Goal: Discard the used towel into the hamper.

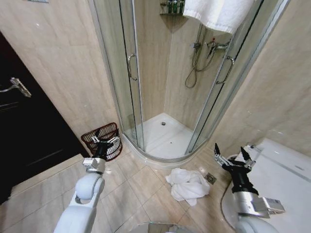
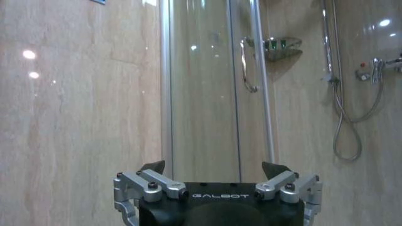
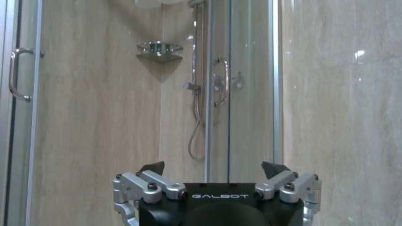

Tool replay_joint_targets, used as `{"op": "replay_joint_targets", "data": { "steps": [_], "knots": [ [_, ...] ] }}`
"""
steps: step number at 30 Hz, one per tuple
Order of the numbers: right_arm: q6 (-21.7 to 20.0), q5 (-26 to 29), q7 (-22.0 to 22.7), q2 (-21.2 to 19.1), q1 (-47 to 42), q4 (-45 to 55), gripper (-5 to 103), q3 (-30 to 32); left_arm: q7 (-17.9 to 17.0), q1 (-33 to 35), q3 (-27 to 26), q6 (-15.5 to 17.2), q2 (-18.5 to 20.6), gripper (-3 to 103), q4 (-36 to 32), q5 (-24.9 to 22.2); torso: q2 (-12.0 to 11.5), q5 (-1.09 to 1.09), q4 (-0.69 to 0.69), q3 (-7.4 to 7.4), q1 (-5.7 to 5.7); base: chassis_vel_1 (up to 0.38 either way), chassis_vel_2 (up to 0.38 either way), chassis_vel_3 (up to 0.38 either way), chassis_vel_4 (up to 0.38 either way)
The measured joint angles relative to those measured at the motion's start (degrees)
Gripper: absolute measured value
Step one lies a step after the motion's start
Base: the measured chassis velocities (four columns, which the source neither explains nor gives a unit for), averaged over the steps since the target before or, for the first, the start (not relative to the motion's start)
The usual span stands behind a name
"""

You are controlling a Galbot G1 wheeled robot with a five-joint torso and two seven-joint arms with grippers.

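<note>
A crumpled white towel (image 1: 187,185) lies on the tiled floor in front of the shower step, between my two arms and nearer the right one. The hamper (image 1: 99,138), a small dark red-brown wire basket, stands against the wall left of the shower; my left gripper (image 1: 108,138) is raised in front of it, open and holding nothing. To the right of the towel my right gripper (image 1: 231,154) points upward, open and holding nothing. In the wrist views the left gripper (image 2: 213,167) and right gripper (image 3: 213,167) face the shower glass with jaws spread.
A curved glass shower cabin (image 1: 160,87) with a white tray fills the corner ahead. Another white towel (image 1: 218,13) hangs over its top rail. A floor drain (image 1: 210,178) sits beside the towel. A dark door (image 1: 24,136) is at left, a white fixture (image 1: 277,170) at right.
</note>
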Motion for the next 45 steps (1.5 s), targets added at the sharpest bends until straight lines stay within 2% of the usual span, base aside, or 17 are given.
{"op": "replay_joint_targets", "data": {
  "steps": [7, 27, 45],
  "knots": [
    [-1.7, -0.3, 0.4, -0.7, 0.7, 0.6, 100, 0.0, 0.0, 0.2, 0.0, 0.3, 0.0, 100, -0.5, 0.1, 2.0, 0.0, 0.0, 1.13, 0.9, 0.0, 0.0, 0.0, 0.0],
    [-2.3, -0.8, 0.4, -0.2, 1.0, 0.6, 100, 0.0, 0.4, -0.5, 0.3, -0.9, 1.3, 100, 0.3, -2.1, 7.6, 0.0, -0.01, 4.24, 3.32, 0.0, 0.0, 0.0, 0.0],
    [-2.5, -1.0, 0.3, -0.5, 1.3, 0.5, 100, -0.2, 0.2, -0.9, 0.1, 0.1, 1.7, 100, 0.3, -1.8, 12.5, 0.0, 0.0, 7.05, 5.5, 0.0, 0.0, 0.0, 0.0]
  ]
}}
